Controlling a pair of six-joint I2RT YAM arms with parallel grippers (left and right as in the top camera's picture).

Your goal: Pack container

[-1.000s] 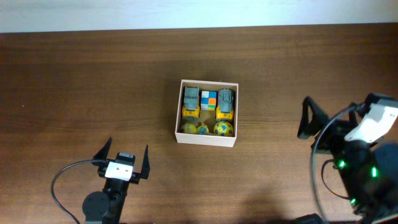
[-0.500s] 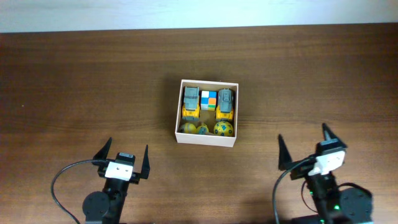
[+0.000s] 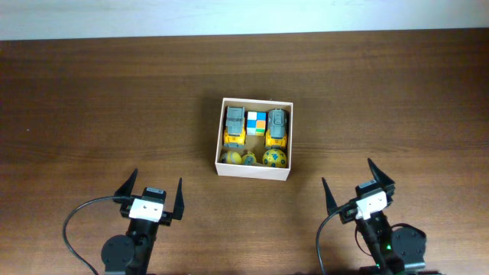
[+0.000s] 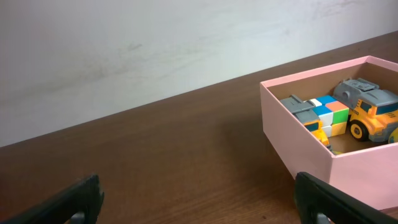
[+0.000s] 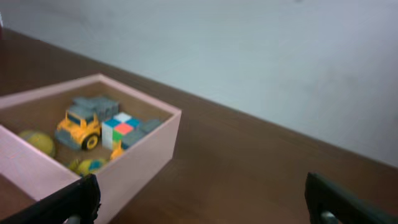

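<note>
The container (image 3: 253, 171) is a square, shallow box with white walls, standing mid-table. Inside lie two yellow-and-grey toy trucks (image 3: 234, 126), a coloured cube (image 3: 256, 122) between them and three yellow balls (image 3: 275, 158) along its near wall. My left gripper (image 3: 157, 183) sits low at the front left, open and empty, well short of the box. My right gripper (image 3: 348, 174) is at the front right, open and empty too. The left wrist view shows the container (image 4: 298, 143) ahead to the right of the gripper (image 4: 199, 205). In the right wrist view the container (image 5: 143, 158) is ahead to the left of the gripper (image 5: 202, 202).
A brown wooden table (image 3: 107, 99) stretches around the box. A pale wall (image 4: 124, 50) runs behind the table's far edge. A black cable (image 3: 72, 221) loops beside the left arm's base.
The right arm has swung in from the table's right edge to the front right and come down, facing the box. The left arm and the box's contents have not moved.
</note>
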